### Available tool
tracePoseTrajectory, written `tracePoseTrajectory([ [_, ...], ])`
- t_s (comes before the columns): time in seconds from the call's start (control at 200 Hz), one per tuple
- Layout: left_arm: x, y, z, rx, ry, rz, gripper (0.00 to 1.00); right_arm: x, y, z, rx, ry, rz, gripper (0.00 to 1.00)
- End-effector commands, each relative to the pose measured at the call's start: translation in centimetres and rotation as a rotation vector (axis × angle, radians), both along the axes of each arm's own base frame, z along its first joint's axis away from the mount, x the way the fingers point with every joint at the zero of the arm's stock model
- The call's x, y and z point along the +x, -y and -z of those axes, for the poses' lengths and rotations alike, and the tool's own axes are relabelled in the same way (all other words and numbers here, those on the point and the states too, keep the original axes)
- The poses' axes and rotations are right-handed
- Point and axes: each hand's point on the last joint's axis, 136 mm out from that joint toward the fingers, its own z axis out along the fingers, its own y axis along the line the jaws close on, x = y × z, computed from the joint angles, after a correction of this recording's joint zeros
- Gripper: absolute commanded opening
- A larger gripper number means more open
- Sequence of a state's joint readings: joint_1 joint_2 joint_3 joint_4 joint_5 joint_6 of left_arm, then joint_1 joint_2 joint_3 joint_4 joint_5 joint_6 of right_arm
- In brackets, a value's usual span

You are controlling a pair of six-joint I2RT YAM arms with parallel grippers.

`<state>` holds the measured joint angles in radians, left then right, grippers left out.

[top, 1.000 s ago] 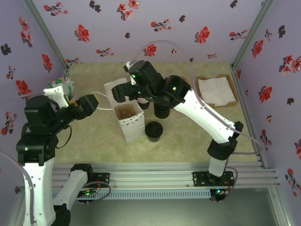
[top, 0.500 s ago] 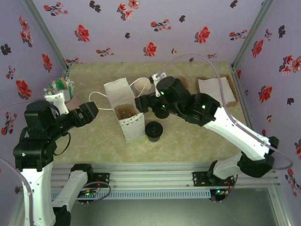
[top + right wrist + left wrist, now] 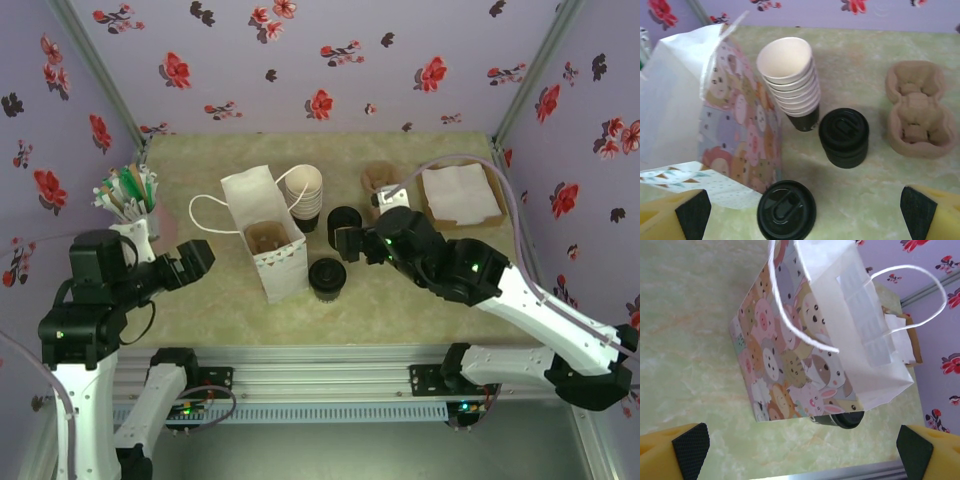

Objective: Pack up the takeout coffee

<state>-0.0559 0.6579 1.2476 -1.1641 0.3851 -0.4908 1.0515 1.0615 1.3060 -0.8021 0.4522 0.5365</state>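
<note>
The takeout coffee (image 3: 327, 277), a small dark cup with a round black lid, stands on the table just right of the paper bag (image 3: 270, 245). The upright bag is white with cartoon animals, and its mouth shows brown inside. My right gripper (image 3: 347, 243) hangs open just behind and right of the coffee. In the right wrist view the coffee (image 3: 786, 211) sits low between my open right gripper's (image 3: 805, 212) fingers, beside the bag (image 3: 735, 125). My left gripper (image 3: 198, 259) is open, left of the bag and apart from it. The left wrist view looks past the open left gripper (image 3: 802, 446) at the bag (image 3: 790, 365), with the coffee (image 3: 842, 418) peeking out behind it.
Behind the bag stands a stack of cream-rimmed cups (image 3: 305, 192), with a squat black stack of lids (image 3: 344, 222) beside it. A brown pulp cup carrier (image 3: 380, 180) and a box of white napkins (image 3: 460, 192) sit at the back right. A holder of sticks (image 3: 128, 192) is at the far left.
My right arm has swung back from over the bag and cups, toward the right and the near edge. My left gripper has pulled back a little toward the near edge. Both stay open.
</note>
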Motion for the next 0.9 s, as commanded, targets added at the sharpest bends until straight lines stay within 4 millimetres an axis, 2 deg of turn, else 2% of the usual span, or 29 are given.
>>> tracePoseTrajectory([
  [0.0,-1.0,0.3,1.4,-0.024,-0.049,0.007,0.99,0.3,3.2,1.4,-0.028,-0.01,0.151,0.99],
  [0.135,-1.3,0.9,3.3,-0.073,-0.1,0.022,0.99,0.1,5.9,3.8,-0.058,-0.045,0.281,0.99],
  [0.255,-1.5,1.4,5.2,-0.12,-0.142,0.021,0.99,-0.9,7.2,6.2,-0.018,-0.106,0.335,0.99],
  [0.385,-1.8,2.4,7.8,-0.19,-0.208,0.042,0.99,-2.1,7.7,8.1,0.034,-0.142,0.301,0.99],
  [0.565,-2.6,3.0,9.9,-0.248,-0.214,0.05,0.99,-3.7,8.9,9.2,0.162,-0.128,0.253,0.99],
  [0.665,-2.8,3.5,11.4,-0.291,-0.239,0.064,0.93,-4.6,9.0,9.5,0.259,-0.113,0.202,0.99],
  [0.715,-2.8,3.8,12.1,-0.313,-0.251,0.069,0.89,-4.9,9.3,9.6,0.294,-0.106,0.194,0.95],
  [0.785,-2.8,4.1,13.0,-0.339,-0.27,0.075,0.8,-5.1,9.6,10.3,0.286,-0.121,0.205,0.93],
  [0.89,-2.5,4.3,13.7,-0.355,-0.274,0.078,0.74,-4.9,9.0,11.5,0.221,-0.157,0.203,0.91],
])
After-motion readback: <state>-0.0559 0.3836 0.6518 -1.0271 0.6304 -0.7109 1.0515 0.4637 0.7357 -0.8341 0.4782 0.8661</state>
